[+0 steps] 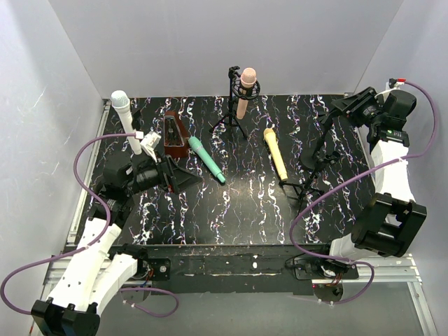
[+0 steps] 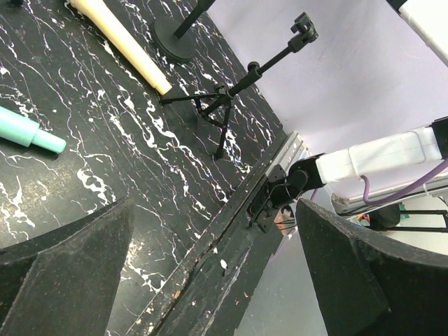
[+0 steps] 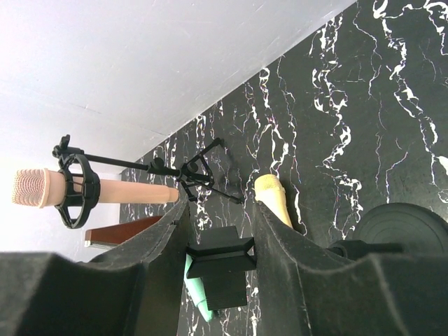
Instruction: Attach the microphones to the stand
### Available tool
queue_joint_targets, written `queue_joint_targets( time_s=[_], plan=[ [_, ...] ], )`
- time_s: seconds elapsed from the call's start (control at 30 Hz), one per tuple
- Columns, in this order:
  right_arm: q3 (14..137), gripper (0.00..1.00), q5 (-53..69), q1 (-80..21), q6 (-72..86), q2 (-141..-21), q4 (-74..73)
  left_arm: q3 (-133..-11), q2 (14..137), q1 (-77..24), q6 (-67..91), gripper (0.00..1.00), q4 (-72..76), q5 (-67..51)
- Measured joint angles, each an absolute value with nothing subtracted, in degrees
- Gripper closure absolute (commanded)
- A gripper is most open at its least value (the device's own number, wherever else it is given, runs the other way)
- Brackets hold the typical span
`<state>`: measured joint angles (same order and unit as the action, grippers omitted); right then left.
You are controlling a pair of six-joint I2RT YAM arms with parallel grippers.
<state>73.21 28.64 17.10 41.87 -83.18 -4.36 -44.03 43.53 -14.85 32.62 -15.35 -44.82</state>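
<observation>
Top external: shows a black table top veined with white (image 1: 238, 217). Places the peach-pink microphone (image 1: 245, 92) at the back middle, head up, held in the ring of a black tripod stand (image 1: 229, 119). Puts the white microphone (image 1: 126, 120) at the back left, head up, its lower end hidden behind the left arm. Finds the teal-green microphone (image 1: 206, 159) and the yellow microphone (image 1: 276, 154) lying flat on the table, well apart, the teal-green head just beside a brown triangular block (image 1: 173, 133). Shows the left gripper (image 1: 183, 175) high near the teal-green microphone, jaws spread. Shows the right gripper (image 1: 339, 106) high at the back right, at the top of a black pole stand (image 1: 318, 150).

Left wrist: shows 2 dark fingers (image 2: 63, 273) standing wide apart with nothing between them. Takes in the handle end of the teal-green microphone at the left edge and the pale handle of the yellow microphone at the top. Also takes in a round black base (image 2: 175, 38) beside that handle, and a low tripod stand (image 2: 224, 101) with a bare clip at the end of its arm.

Right wrist: shows both fingers closed against the 2 sides of a black square clip (image 3: 220, 260), gripping it. Places the round black base low at the right and the yellow head just past the right-hand finger. Shows the peach-pink microphone sideways in its ring at the left, with a strip of the brown block beneath it and a piece of teal-green below the clip.
</observation>
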Motion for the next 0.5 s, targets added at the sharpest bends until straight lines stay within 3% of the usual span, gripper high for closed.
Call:
queue_joint_targets(
  time_s=[0.13, 0.5],
  plan=[
    [73.32, 0.83, 28.73, 17.10, 41.78, -82.98, -4.56, -44.03, 42.83, -14.85, 32.67, 0.02, -15.42, -44.82],
    [76.25, 0.89, 30.83, 15.29, 42.44, -80.27, -6.68, -44.03, 41.12, -14.85, 32.62, 0.02, -16.49, -44.34]
  ],
)
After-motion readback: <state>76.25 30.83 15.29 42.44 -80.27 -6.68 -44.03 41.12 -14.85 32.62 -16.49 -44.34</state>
